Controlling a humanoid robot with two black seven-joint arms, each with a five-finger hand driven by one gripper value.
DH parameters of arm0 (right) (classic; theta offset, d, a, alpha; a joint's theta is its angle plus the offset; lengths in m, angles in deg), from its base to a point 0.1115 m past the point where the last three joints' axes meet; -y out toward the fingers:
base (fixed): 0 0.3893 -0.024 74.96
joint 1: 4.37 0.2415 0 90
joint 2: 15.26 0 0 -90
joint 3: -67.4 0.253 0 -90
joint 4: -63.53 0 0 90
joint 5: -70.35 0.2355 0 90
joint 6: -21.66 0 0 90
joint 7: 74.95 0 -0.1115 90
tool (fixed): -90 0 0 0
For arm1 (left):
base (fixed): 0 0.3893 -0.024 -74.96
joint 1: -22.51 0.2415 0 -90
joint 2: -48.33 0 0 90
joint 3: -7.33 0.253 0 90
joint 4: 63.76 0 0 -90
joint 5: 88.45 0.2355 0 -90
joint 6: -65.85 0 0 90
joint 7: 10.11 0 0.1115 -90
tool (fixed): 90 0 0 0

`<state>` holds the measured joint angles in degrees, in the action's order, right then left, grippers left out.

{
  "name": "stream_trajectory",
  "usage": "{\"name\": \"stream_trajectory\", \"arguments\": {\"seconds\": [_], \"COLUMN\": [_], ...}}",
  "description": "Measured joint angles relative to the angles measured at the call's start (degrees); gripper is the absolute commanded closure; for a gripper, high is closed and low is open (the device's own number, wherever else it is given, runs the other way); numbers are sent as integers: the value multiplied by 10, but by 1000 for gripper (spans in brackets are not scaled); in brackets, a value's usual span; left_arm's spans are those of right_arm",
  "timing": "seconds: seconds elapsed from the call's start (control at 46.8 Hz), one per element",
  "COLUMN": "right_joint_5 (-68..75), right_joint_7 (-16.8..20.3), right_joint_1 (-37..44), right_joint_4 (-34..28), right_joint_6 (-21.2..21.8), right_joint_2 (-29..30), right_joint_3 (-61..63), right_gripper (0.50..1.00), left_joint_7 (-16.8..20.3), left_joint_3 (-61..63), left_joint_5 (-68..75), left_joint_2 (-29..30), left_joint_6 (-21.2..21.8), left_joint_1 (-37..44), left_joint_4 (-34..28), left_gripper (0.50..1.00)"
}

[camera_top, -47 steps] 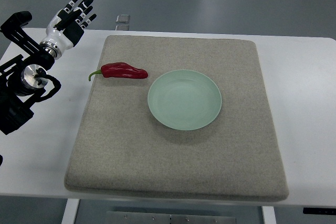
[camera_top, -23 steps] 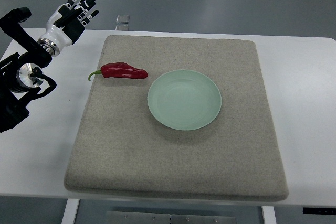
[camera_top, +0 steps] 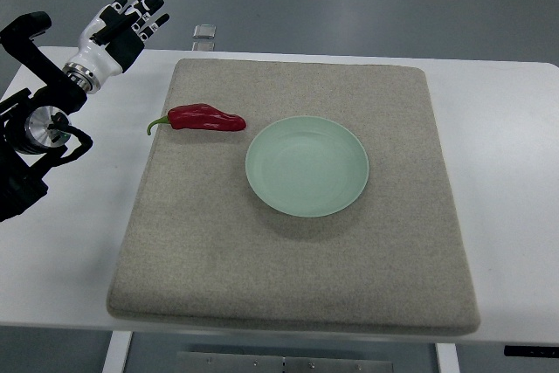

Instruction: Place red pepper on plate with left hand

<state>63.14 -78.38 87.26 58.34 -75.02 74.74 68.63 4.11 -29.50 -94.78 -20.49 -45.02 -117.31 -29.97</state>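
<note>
A red pepper [camera_top: 206, 118] with a green stem lies on the grey mat [camera_top: 297, 303] near its left edge, stem pointing left. A pale green plate [camera_top: 307, 166] sits on the mat just right of the pepper, with nothing on it. My left hand [camera_top: 129, 19] is raised at the top left, up and left of the pepper and apart from it, fingers spread and holding nothing. The right arm does not show.
The mat lies on a white table [camera_top: 507, 172]. My left arm's black links [camera_top: 35, 128] take up the table's left edge. A small metal piece [camera_top: 203, 33] sits at the table's far edge.
My left hand has moved slightly up and to the right, its fingers still spread. The pepper and the plate have not moved.
</note>
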Motion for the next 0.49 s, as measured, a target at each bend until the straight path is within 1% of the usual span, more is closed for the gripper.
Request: {"name": "stream_trajectory", "arguments": {"seconds": [0.256, 0.491], "right_joint_5": [0, 0], "right_joint_7": [0, 0], "right_joint_1": [0, 0], "right_joint_4": [0, 0], "right_joint_6": [0, 0], "right_joint_2": [0, 0], "right_joint_3": [0, 0], "right_gripper": [572, 572], "left_joint_7": [1, 12], "left_joint_3": [0, -1], "left_joint_5": [0, 0], "left_joint_2": [1, 5], "left_joint_6": [-1, -3], "left_joint_1": [-3, -4], "left_joint_4": [0, 1], "left_gripper": [500, 500]}}
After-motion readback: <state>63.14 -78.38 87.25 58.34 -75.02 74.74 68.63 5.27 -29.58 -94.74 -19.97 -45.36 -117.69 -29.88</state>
